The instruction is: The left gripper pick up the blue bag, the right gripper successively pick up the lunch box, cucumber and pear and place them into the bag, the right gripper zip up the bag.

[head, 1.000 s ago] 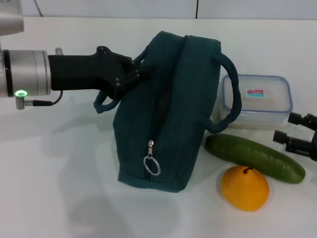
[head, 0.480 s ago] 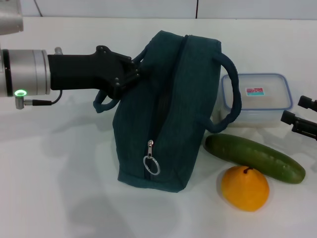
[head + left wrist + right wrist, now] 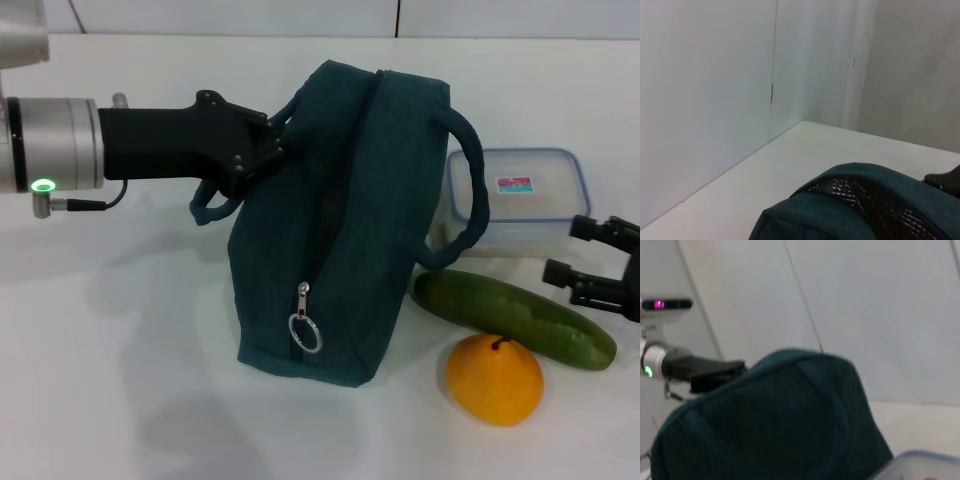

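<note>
Clear plastic, the lunch box sits just beyond the right gripper, whose fingers are spread and empty, long side running across its reach. The left gripper pinches a handle of the blue bag, left side.

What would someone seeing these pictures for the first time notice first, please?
The big blue bag standing mid-table draws the eye, with the left gripper clamped on the handle at its left side. To the bag's right lie the lunch box, the cucumber and, nearest the camera, the pear. The right gripper reaches in from the right edge, fingers open, beside the lunch box.
</note>
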Tool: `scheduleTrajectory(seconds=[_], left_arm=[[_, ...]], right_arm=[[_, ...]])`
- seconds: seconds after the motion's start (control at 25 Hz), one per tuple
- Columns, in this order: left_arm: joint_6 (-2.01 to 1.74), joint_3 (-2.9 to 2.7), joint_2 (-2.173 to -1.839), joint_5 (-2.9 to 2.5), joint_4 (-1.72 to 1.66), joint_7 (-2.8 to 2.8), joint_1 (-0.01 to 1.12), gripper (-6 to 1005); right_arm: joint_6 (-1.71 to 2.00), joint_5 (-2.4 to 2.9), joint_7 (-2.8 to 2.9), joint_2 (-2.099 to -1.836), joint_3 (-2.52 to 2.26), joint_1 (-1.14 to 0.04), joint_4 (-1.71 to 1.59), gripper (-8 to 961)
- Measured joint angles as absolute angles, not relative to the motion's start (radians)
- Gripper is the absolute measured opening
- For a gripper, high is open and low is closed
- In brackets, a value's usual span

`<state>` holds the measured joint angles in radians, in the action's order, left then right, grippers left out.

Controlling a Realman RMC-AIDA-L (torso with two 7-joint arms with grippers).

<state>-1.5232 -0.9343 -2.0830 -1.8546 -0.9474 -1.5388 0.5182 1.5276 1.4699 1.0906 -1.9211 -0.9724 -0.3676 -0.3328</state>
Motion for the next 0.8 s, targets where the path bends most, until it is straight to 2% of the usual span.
scheduleTrajectory(seconds=[0.32, 0.8], left_arm=[[-1.525, -0.938, -2.083, -1.855, -0.952, -1.544, 0.523, 44], [-1.524, -0.934, -2.083, -1.853, -0.948, -1.541, 0.523, 44]], right_arm=[[1.427, 1.560, 1.168, -1.929, -0.976, -0.440, -0.334, 870], [1.374, 1.542, 1.185, -1.935, -0.936, -0.442, -0.338, 870]])
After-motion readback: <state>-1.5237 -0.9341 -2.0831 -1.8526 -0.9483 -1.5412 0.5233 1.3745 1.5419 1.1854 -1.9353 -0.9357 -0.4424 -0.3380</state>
